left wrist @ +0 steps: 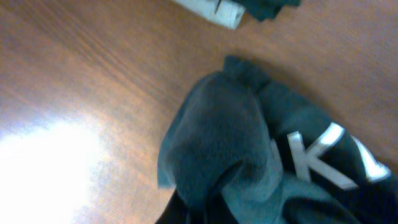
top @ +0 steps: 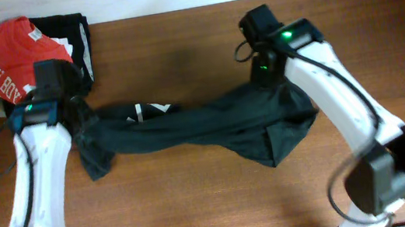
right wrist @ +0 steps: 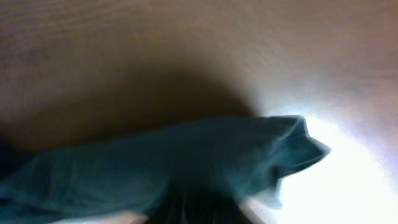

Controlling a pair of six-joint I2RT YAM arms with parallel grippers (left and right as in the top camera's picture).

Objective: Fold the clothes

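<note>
Wood table (top: 199, 208) under everything. The dark navy-teal T-shirt (top: 204, 125) is bunched into a long, rope-like band across the table's middle, with a loose flap sagging off its lower right side. The left gripper (top: 78, 118) sits on the T-shirt's left end, jaws pressed together on gathered cloth. In the left wrist view the fabric bunches toward the bottom edge and the fingers are hidden. The right gripper (top: 265, 82) is over the T-shirt's upper right end, touching the cloth. The right wrist view is blurred, so can't tell if the jaws are spread or pinching. A red shirt (top: 11, 60) and a black garment (top: 70, 33) lie up-left of the T-shirt's left end. White lettering (top: 143, 111) shows on the T-shirt's left part, near the left gripper.
</note>
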